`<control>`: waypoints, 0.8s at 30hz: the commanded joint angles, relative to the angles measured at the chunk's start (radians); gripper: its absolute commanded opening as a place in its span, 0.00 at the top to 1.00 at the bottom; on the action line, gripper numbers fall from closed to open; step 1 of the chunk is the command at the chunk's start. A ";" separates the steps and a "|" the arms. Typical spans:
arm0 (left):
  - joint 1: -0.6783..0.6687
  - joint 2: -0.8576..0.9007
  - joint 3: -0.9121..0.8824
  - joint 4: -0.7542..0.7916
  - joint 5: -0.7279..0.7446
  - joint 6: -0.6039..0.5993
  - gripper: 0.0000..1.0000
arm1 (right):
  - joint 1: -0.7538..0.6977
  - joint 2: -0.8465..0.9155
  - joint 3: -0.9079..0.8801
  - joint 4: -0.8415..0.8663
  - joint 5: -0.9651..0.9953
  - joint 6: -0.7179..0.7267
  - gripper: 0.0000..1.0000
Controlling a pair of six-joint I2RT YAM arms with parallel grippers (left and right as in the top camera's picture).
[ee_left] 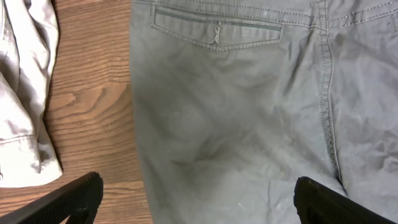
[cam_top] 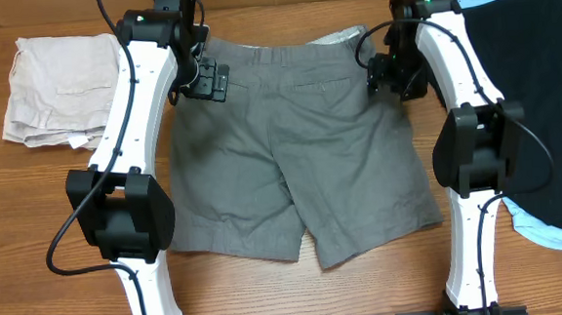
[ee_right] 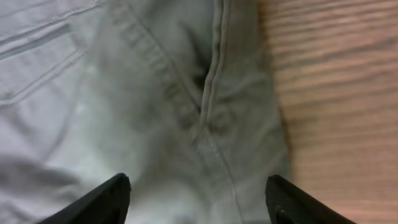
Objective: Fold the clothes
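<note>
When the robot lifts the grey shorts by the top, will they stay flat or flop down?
Probably flop: the grey shorts lie creased and rumpled, like thin soft cloth, so the legs would likely dangle. They look light for their size. On the smooth wooden table, a push would likely bunch them up.

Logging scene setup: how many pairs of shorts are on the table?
2. The grey shorts lie spread flat in the middle; the beige shorts sit folded at the far left. The black pile on the right may hide more.
</note>
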 commanded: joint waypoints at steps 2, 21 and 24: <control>0.000 -0.023 -0.002 0.019 0.011 0.012 0.00 | 0.000 -0.005 -0.101 0.094 0.027 0.004 0.27; 0.003 -0.021 -0.003 0.210 -0.053 0.072 0.00 | -0.100 -0.005 -0.319 0.463 0.218 0.085 0.23; 0.012 -0.010 -0.003 0.255 -0.054 0.109 0.00 | -0.108 -0.005 -0.304 0.460 0.161 0.075 0.23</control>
